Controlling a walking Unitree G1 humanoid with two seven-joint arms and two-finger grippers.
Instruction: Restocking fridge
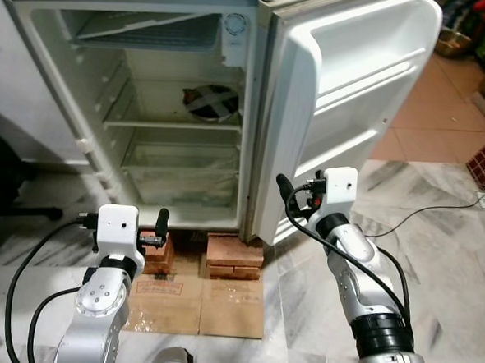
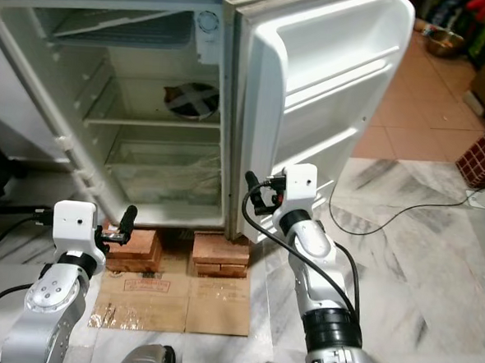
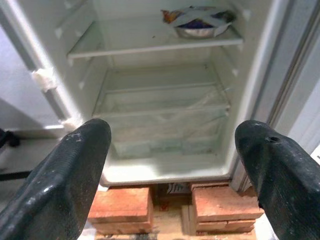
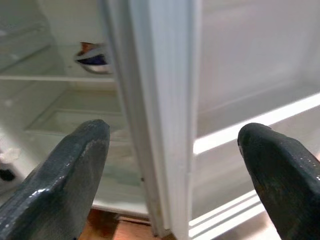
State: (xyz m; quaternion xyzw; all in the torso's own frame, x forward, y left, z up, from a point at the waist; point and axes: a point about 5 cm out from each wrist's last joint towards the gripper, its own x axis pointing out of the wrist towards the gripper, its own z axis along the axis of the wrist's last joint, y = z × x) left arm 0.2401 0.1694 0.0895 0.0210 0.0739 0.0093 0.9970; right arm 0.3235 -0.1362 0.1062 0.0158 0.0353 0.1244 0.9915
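A small white fridge (image 1: 35,70) stands open on the floor, its door (image 1: 346,97) swung out to the right. On the middle shelf (image 3: 150,47) at the back right sits a covered bowl (image 1: 212,101), also seen in the wrist views (image 3: 199,22) (image 4: 92,56). Below the shelf is a clear drawer (image 1: 181,174). My left gripper (image 3: 172,170) is open and held low before the fridge's bottom, holding nothing. My right gripper (image 4: 172,170) is open too, facing the edge where the fridge body meets the door, with nothing between its fingers (image 1: 282,186).
The fridge rests on red bricks (image 1: 234,255), with flattened cardboard (image 1: 194,302) on the marble floor in front. A black cable (image 1: 422,213) runs across the floor on the right. A dark chair base (image 1: 2,208) stands at the left.
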